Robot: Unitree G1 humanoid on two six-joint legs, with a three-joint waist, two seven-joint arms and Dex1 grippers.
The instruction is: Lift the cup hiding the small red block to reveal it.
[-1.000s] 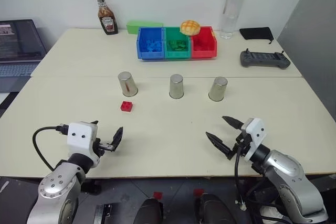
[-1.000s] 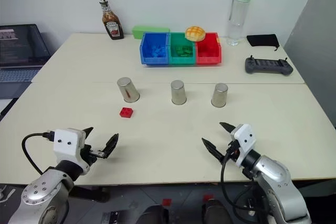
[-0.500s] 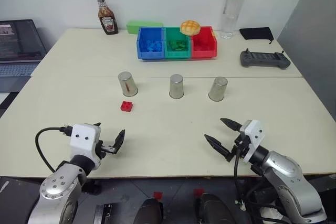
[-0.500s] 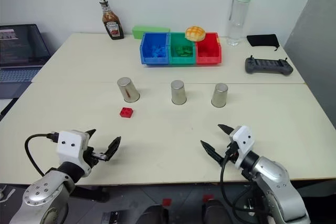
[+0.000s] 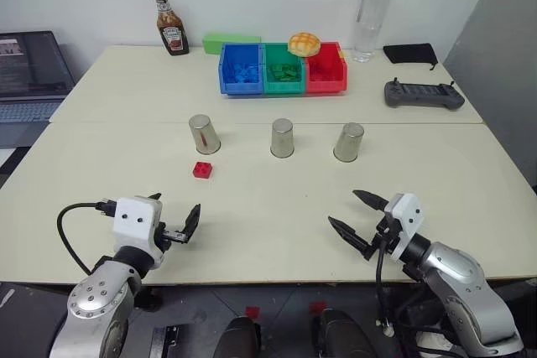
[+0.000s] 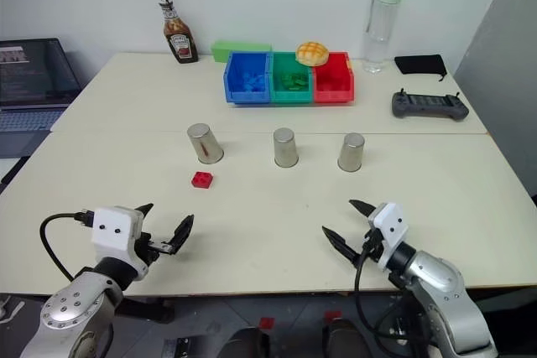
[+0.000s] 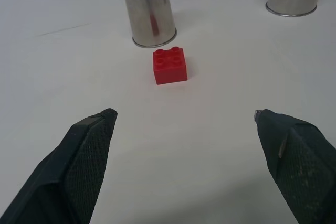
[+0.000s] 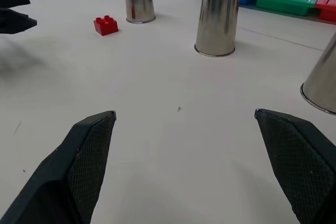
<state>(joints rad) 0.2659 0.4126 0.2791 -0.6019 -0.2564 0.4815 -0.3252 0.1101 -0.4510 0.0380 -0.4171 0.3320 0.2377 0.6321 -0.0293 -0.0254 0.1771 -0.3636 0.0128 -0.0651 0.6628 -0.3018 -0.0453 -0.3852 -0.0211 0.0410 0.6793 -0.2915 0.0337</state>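
Risk: small red block [image 5: 202,169] already lies bare on desk [image 5: 252,199], just before leftmost cup [image 5: 203,133]. Left tool [image 5: 174,225], right tool [image 5: 358,217] wide, empty, well short; needless lift could topple cup.

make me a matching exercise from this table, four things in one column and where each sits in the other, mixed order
Things:
1. small red block
2. ketchup bottle
3. bun
4. black controller

Places:
A. on top of the bins, over the green and red ones
B. far left of the table, near the wall
C. in the open, just in front of the left cup
D. right side of the table, beyond the cups

Pairs: 1-C, 2-B, 3-A, 4-D
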